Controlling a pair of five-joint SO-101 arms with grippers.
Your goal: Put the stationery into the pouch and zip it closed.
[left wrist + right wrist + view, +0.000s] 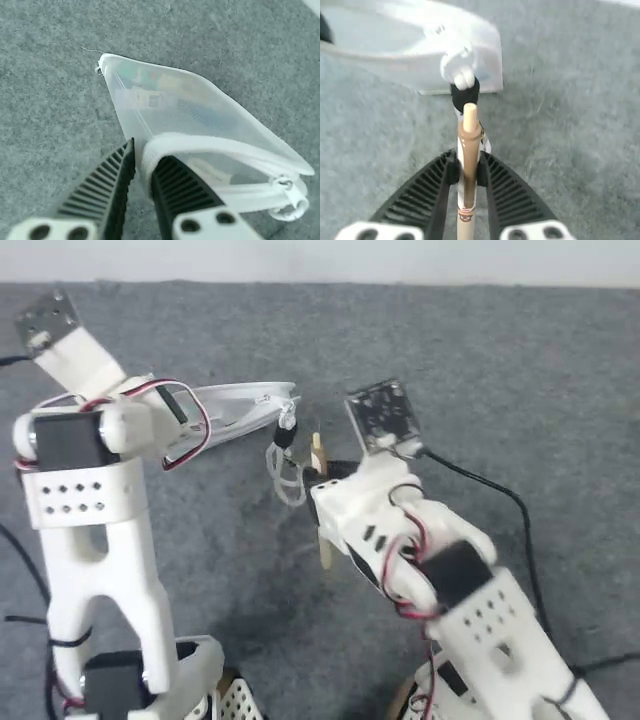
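High view: pouch left of centre, pen just right of its mouth.
Left wrist view: left gripper pinched shut on pouch rim.
Right wrist view: right gripper clamped on pen, tip near zipper pull (not the opening). Likely snag there.

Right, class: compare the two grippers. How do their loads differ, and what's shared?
The left gripper pinches the translucent pouch by its rim; the right gripper clamps a beige pen. The left gripper's load is wide and soft, the right gripper's slim and rigid. Both are shut.
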